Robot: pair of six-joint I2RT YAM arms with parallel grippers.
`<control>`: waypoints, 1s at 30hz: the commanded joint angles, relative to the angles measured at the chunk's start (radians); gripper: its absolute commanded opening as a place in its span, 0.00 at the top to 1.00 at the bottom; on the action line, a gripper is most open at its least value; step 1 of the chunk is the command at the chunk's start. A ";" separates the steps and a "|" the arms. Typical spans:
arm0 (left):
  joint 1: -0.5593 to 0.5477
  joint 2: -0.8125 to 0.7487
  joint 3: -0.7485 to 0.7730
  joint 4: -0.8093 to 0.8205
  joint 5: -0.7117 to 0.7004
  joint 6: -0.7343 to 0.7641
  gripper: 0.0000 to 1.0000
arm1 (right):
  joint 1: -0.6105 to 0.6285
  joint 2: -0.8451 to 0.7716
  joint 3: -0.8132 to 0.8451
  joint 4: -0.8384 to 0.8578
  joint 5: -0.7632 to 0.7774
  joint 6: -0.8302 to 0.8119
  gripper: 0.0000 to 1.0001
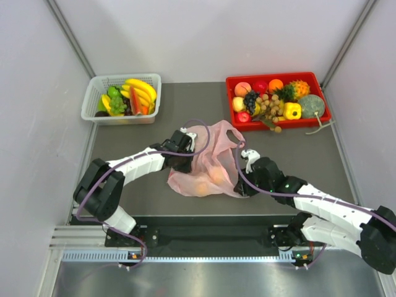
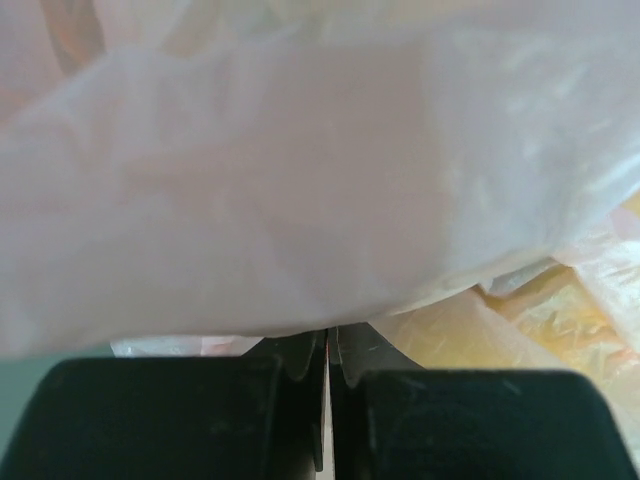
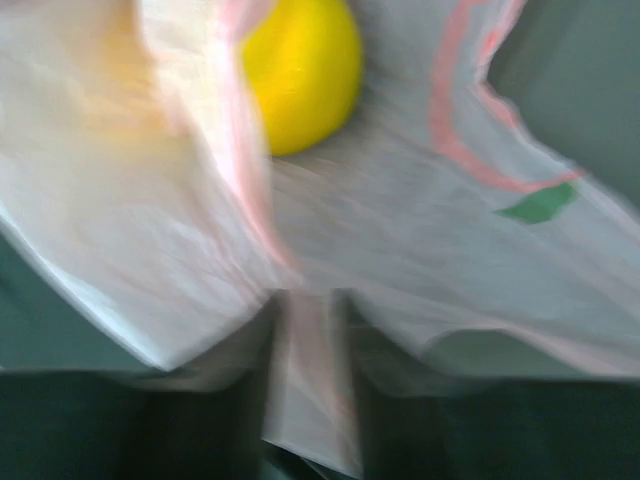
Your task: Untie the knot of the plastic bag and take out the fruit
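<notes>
The plastic bag [image 1: 207, 162] is lying crumpled at the middle of the table [image 1: 124, 145], between the two arms. Its long axis is running from the near-left, where the body is bulging, up to the far-right, where a handle loop [image 1: 234, 137] is standing open toward the red tray [image 1: 317, 78]. No knot is showing in any view. The fruit [image 1: 202, 185] is sitting inside as pale orange rounds under the film, low in the near half. In the right wrist view a yellow piece [image 3: 300, 70] is pressing against the film just beyond the fingers.

The left gripper [image 2: 328, 345] is closed tight, its jaws meeting on a thin seam with the film gathering right at the tips, so it is pinching the bag's far-left edge. The right gripper [image 3: 310, 335] is sitting at the bag's near-right edge with a strip of film running between its jaws. That view is smeared, and I cannot tell whether the jaws are clamping the strip or only straddling it.

The handle end is lying beyond and slightly left of the right claw, and across the bag from the left one, so the right arm is the nearer for working at the mouth while the left is anchoring the opposite side. A white mesh basket [image 1: 99, 86] of bananas is standing well apart at the far left.
</notes>
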State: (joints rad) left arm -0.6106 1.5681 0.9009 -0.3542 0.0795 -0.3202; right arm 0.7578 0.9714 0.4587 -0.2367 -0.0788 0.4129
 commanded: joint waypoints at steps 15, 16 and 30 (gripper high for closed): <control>0.000 -0.003 0.004 0.006 -0.141 -0.042 1.00 | 0.516 0.214 -0.011 0.569 -0.240 0.253 1.00; 0.003 0.000 0.006 0.006 -0.144 -0.043 1.00 | 0.537 0.242 0.010 0.571 -0.243 0.253 1.00; 0.021 -0.013 0.067 -0.011 -0.167 -0.028 1.00 | 0.551 -0.054 0.218 0.008 0.439 0.132 0.19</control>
State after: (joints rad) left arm -0.5961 1.5684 0.9134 -0.3710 -0.0692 -0.3565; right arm 1.3121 0.9863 0.6212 -0.0509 0.0769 0.5674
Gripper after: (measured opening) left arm 0.011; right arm 0.771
